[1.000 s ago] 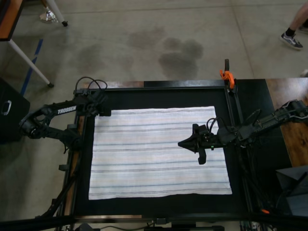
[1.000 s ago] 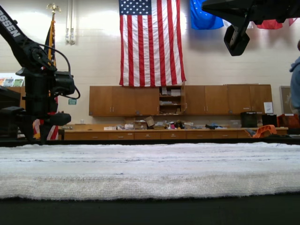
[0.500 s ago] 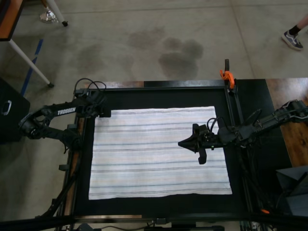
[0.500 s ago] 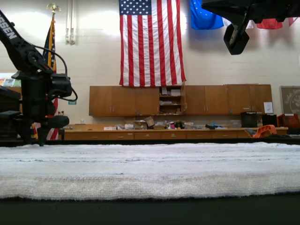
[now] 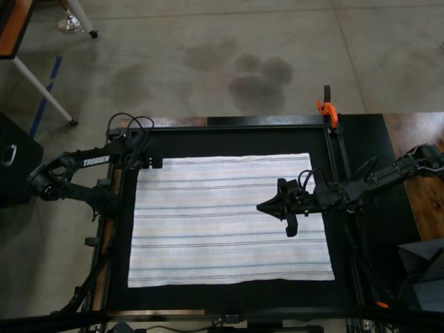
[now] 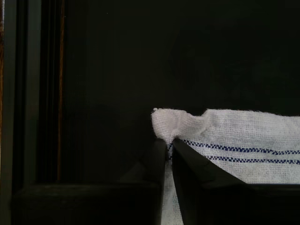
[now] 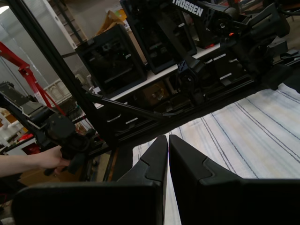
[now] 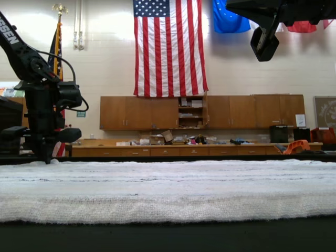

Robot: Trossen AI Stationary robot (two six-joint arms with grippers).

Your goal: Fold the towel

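The black table (image 5: 236,139) fills the lower part of the top view, and the towel (image 5: 229,218) lies flat and spread out in the middle of it, its stripes running across the view from left to right. In the exterior view the towel (image 8: 168,189) is a low white band across the whole picture, with a flag (image 8: 169,47) on the far wall above wooden cabinets (image 8: 152,113). The left arm (image 5: 76,166) reaches to the towel's far left corner in the top view. In the left wrist view the left gripper (image 6: 168,147) has its fingers pressed together on that corner, and the cloth bunches up a little just above the tips. The right arm (image 5: 374,177) comes in from the right side of the top view. The right gripper (image 5: 274,206) is over the right half of the towel; in the right wrist view its fingers (image 7: 154,161) are closed tight and hold nothing. An orange clamp (image 5: 327,109) sits on the table's far edge.
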